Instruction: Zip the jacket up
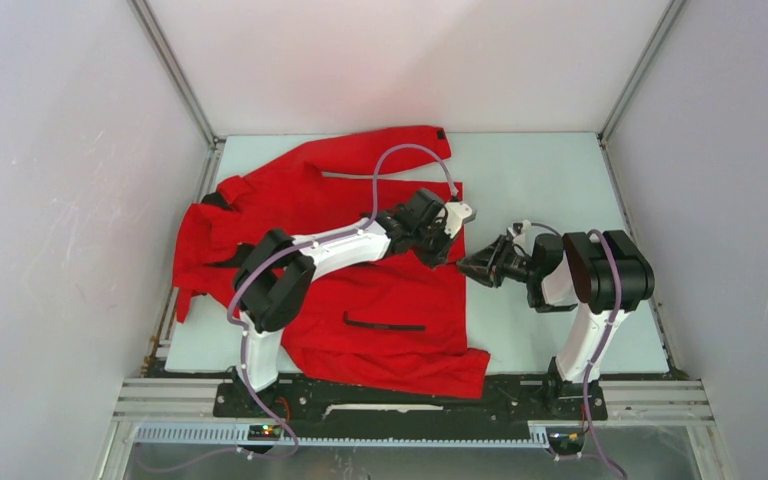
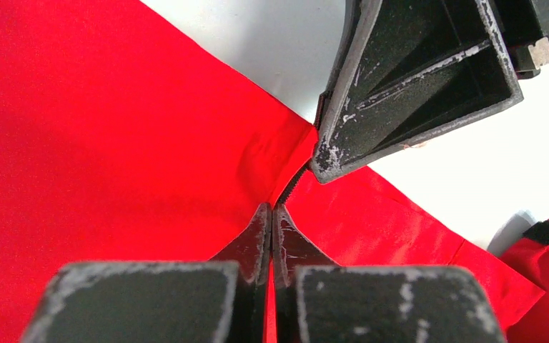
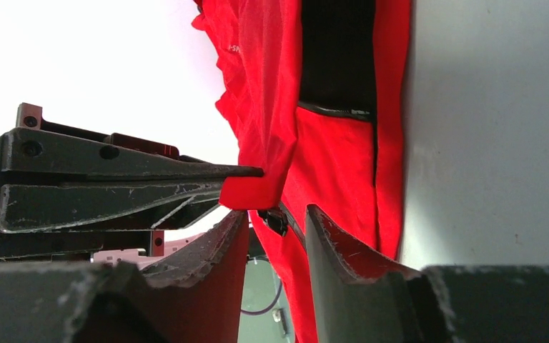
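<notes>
Top external: the jacket [image 1: 385, 290] lies spread on the table [image 1: 540, 170], left of centre, and both arms meet at its right edge. Left wrist: the left pincer [image 2: 271, 216] is clenched on the jacket's edge (zipper teeth [image 2: 293, 187] just ahead). Right wrist: the right pincer [image 3: 275, 214] stands released, fingers either side of the black zipper pull [image 3: 276, 221].

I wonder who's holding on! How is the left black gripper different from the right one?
The left gripper is shut, pinching the bright red fabric jacket's edge; the right gripper is open at the black zipper pull. The left gripper sits over the jacket; the right gripper over the pale table. Both meet at the jacket's edge.
</notes>
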Controlling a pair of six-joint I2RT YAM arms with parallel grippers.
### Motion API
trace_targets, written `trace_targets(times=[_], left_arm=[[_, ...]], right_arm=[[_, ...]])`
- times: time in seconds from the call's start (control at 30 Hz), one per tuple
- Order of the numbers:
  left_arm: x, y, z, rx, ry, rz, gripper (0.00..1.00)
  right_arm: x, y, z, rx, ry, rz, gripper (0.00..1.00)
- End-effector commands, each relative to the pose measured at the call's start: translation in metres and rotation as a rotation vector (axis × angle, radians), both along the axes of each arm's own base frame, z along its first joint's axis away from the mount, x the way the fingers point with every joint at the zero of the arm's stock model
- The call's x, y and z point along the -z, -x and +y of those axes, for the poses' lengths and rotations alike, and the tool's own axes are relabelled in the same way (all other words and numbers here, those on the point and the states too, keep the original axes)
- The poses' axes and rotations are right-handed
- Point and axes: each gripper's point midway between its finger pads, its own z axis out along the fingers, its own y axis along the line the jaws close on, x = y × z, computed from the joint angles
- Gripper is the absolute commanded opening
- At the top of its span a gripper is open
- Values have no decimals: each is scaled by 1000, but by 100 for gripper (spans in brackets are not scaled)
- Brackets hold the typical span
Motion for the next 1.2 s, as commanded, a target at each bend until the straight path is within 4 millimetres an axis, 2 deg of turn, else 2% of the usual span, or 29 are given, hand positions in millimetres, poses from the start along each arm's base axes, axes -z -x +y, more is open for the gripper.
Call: trace_targets(times=[0.0, 0.5, 0.83, 0.9, 1.0, 1.17], left_arm=[[-55, -1, -21, 38, 134, -43, 0], [-56, 3, -20, 47, 139, -39, 0], [-61, 4, -20, 50, 152, -48, 0], [-61, 4, -20, 49, 152, -48, 0], [-61, 5, -20, 50, 150, -48, 0], [-60, 5, -18, 49, 148, -44, 0]], right_arm=[[-12, -14, 0, 3, -10, -71, 39], [-11, -25, 1, 12, -29, -51, 35], [-6, -25, 0, 14, -35, -30, 23], [-6, -25, -1, 14, -37, -29, 24], [-5, -26, -2, 23, -36, -24, 32], [-6, -27, -4, 30, -36, -29, 34]])
